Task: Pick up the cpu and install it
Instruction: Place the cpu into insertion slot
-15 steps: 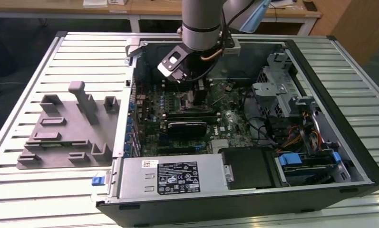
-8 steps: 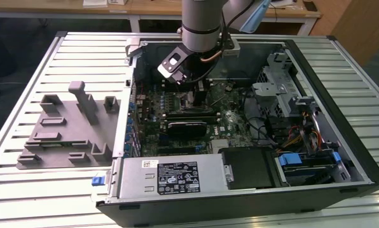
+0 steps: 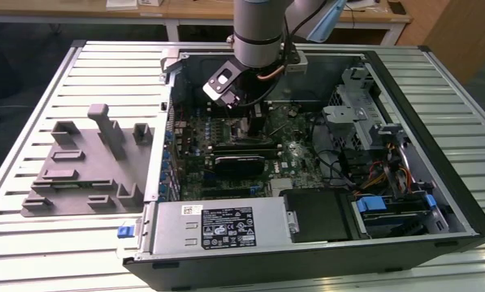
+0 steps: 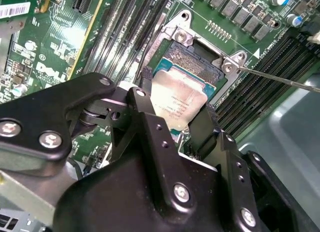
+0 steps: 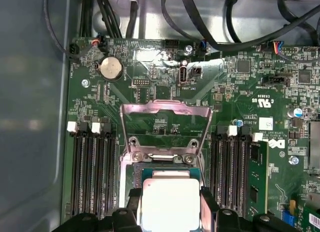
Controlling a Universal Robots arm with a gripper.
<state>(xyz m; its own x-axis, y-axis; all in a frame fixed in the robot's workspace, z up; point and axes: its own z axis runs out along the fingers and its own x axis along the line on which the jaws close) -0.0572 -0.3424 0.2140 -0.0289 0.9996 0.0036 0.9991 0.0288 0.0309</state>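
Note:
The cpu (image 4: 178, 99), a flat square chip with a shiny silver top, sits between the two black fingers (image 4: 145, 80) of my gripper (image 4: 175, 105). My gripper is shut on its two opposite edges. The chip hangs slightly tilted just over the open socket (image 4: 194, 60) on the green motherboard (image 4: 55, 46). In the first wrist view the cpu (image 5: 169, 202) lies right above the socket opening, with the metal load plate (image 5: 165, 117) flipped up beyond it. In the exterior view my gripper (image 3: 246, 118) reaches down into the open computer case (image 3: 437, 201).
Memory slots (image 5: 90, 172) flank the socket on both sides. The socket's thin lever (image 4: 280, 79) sticks out sideways. Cables (image 3: 372, 176) and drive bays fill the case's side at the exterior view's right. A grey fixture (image 3: 88, 164) lies on the slatted table at the exterior view's left.

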